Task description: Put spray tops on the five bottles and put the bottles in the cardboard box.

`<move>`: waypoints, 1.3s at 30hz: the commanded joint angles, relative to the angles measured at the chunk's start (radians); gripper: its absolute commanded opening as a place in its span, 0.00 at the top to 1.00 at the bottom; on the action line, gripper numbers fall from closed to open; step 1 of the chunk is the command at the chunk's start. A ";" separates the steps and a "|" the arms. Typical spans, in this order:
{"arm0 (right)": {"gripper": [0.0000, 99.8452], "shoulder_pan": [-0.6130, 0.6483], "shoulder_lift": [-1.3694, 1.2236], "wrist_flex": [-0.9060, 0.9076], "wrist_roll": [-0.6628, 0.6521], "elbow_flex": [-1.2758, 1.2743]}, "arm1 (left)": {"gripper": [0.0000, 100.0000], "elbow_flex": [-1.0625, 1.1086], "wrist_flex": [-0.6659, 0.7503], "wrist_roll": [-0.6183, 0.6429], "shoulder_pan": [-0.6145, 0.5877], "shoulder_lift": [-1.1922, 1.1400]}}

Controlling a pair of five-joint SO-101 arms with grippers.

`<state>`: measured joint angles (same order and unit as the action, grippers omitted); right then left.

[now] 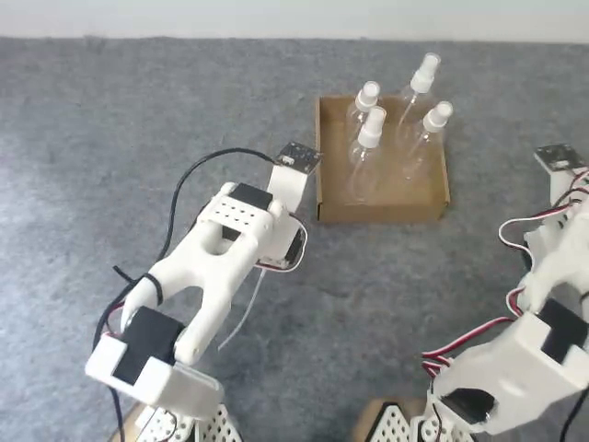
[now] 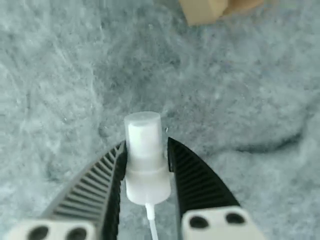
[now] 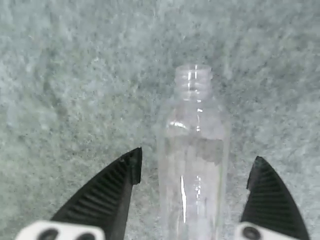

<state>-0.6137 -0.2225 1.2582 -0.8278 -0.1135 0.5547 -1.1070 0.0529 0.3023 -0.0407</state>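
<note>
Left wrist view: left gripper point(image 2: 145, 150) clamped on spray top point(image 2: 145, 167); right wrist view: right gripper point(image 3: 196, 157) spread wide, straddling uncapped bottle point(image 3: 192, 180) on table point(image 1: 138, 138), no contact. Bottle's long axis along gripper, open neck away from wrist. Top likely must travel right to neck. Goal cardboard box point(image 1: 382, 210) at table's far edge.

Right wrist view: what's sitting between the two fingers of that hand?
A clear, uncapped bottle sits between the open fingers of the right hand, touching neither, as the right wrist view shows.
</note>
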 commanded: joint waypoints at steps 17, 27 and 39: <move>0.70 0.042 -0.131 -0.073 -0.034 0.138 | 0.99 0.010 0.055 -0.008 0.003 0.071; 0.71 0.044 -0.202 -0.085 -0.031 0.141 | 0.99 0.010 0.055 -0.008 0.003 0.071; 0.91 0.042 -0.206 -0.134 0.012 0.153 | 0.99 0.010 0.055 -0.008 0.003 0.071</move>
<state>-0.5861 -0.4511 1.1370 -0.8293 -0.0215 0.5669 -1.0779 0.0545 0.3023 -0.0345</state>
